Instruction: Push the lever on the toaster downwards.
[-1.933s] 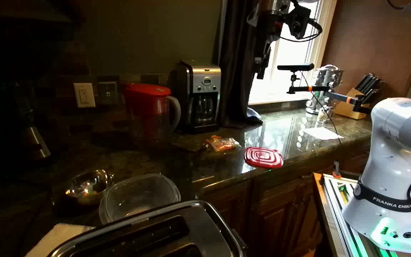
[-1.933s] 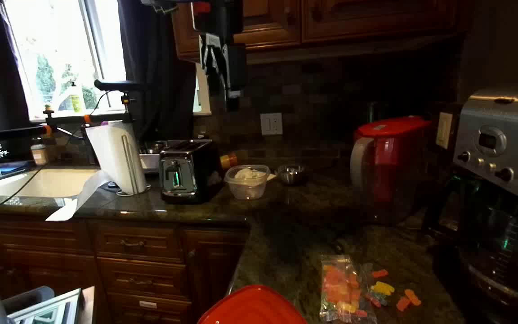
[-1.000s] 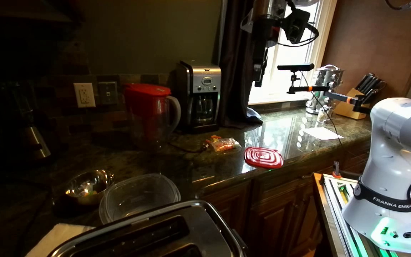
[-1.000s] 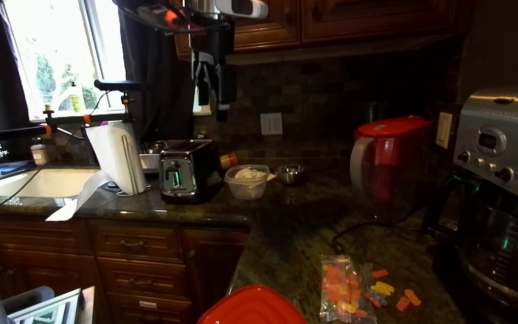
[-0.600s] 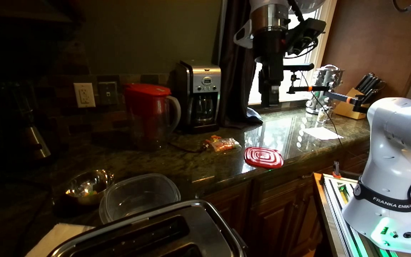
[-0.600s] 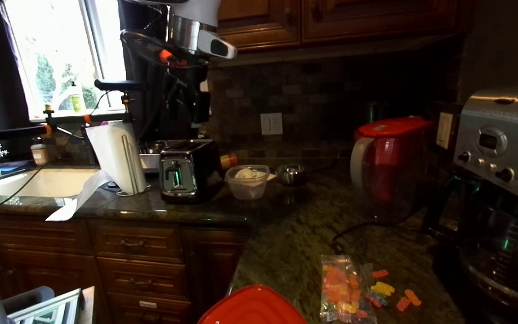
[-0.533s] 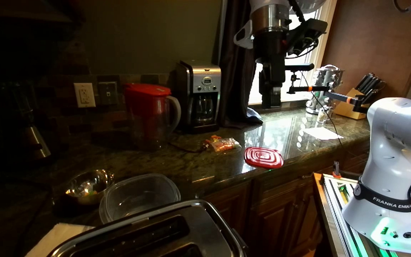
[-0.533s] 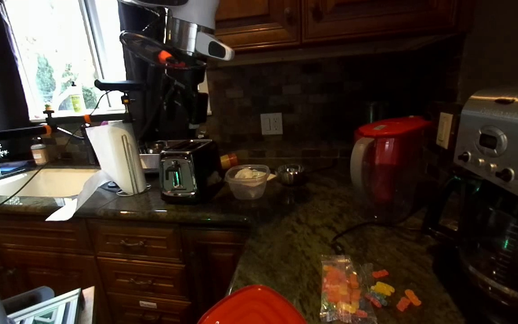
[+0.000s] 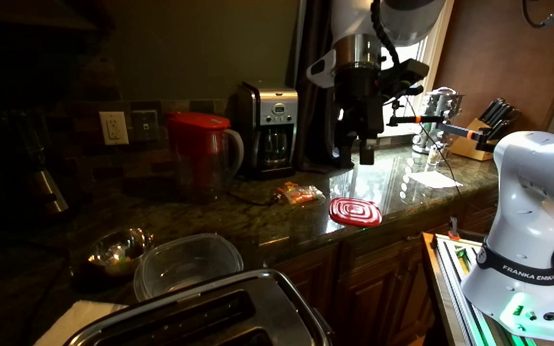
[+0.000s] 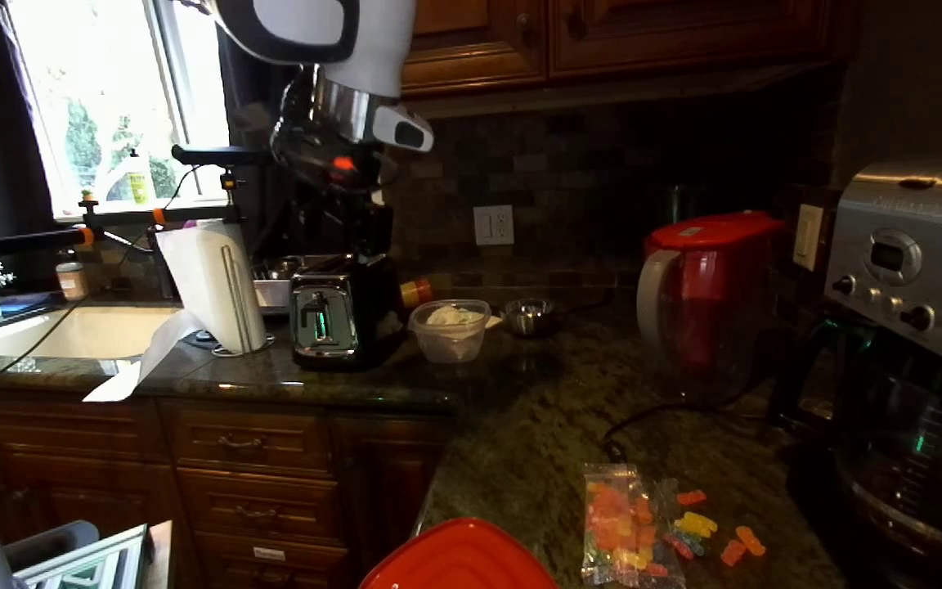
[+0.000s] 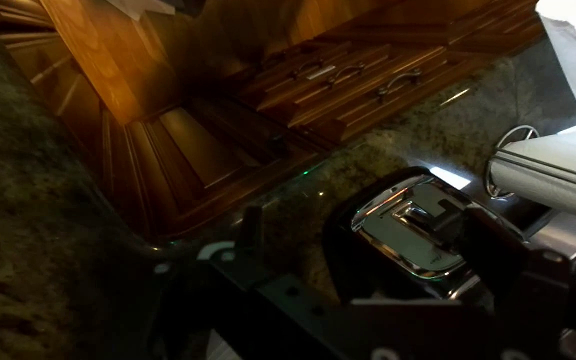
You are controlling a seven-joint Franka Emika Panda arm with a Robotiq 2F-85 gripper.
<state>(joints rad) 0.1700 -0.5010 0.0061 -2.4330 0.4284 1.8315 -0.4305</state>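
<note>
The toaster shows its metal top with long dark slots in an exterior view. Its chrome front faces the camera in an exterior view, with a small dark lever high on it. In the wrist view the toaster lies between my fingers, front panel visible. A dark shape there looks like the lever, partly covered by the right-hand finger. My gripper is open and empty. It hangs above counter height in an exterior view; in an exterior view the gripper overlaps the toaster's top. No contact shows.
A paper towel roll stands beside the toaster. A clear tub and metal bowl stand on its other side. A red-lidded pitcher, a coffee maker, a candy bag and a red lid are on the counter.
My gripper has come down towards counter height and turned, moving left over the toaster's top in an exterior view. The toaster and other objects have not moved.
</note>
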